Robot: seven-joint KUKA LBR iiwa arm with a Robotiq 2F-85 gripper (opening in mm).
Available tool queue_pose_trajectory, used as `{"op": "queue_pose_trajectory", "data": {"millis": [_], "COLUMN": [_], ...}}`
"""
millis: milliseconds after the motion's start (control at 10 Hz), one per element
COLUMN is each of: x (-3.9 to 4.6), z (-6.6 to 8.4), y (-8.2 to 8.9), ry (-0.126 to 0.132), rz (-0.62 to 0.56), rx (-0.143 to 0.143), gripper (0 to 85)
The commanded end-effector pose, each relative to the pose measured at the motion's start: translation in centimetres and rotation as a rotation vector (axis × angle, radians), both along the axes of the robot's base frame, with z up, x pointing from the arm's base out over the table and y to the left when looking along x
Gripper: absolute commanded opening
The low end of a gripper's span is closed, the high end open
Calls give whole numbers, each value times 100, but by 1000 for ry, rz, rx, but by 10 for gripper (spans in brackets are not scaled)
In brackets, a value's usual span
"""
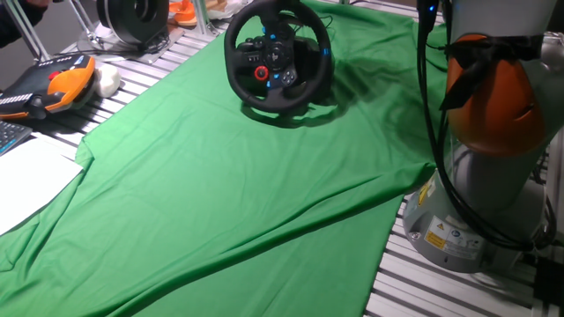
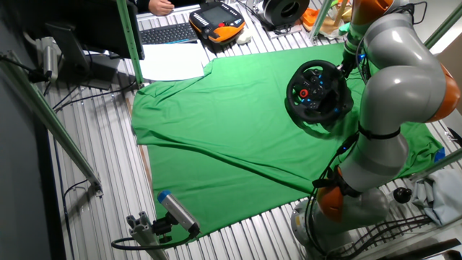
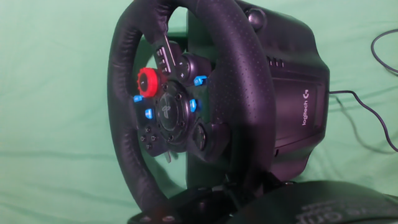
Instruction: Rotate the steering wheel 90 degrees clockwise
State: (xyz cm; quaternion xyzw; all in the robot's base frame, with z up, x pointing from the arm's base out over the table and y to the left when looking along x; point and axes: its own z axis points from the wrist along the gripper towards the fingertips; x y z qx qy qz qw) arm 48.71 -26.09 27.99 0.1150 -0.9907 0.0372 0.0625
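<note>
The steering wheel (image 1: pixel 275 60) is black with a thick rim, a red knob and blue lights on its hub. It stands on its bulky black base on the green cloth (image 1: pixel 220 194), and also shows in the other fixed view (image 2: pixel 315 90). In the hand view the steering wheel (image 3: pixel 177 109) fills the frame, seen from the side and close. Dark parts of my hand (image 3: pixel 280 208) lie along the bottom edge, just by the rim. The fingertips do not show clearly in any view. My arm (image 2: pixel 393 65) bends over the wheel from the right.
An orange-and-black pendant (image 1: pixel 53 84), white paper (image 1: pixel 26 180) and a round drum-like device (image 1: pixel 132 18) lie left of the cloth. My arm's base (image 1: pixel 480 167) stands at the right. The wheel's cable (image 3: pixel 373 118) trails over the cloth behind its base.
</note>
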Motion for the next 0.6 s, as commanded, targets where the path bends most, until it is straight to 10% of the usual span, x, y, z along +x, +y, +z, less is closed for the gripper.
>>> {"op": "queue_pose_trajectory", "data": {"millis": [0, 500], "x": [-3, -3], "z": [-12, -12], "y": [4, 4], "ry": [1, 23], "rz": [2, -6], "rx": [1, 2], "gripper": [170, 170]}}
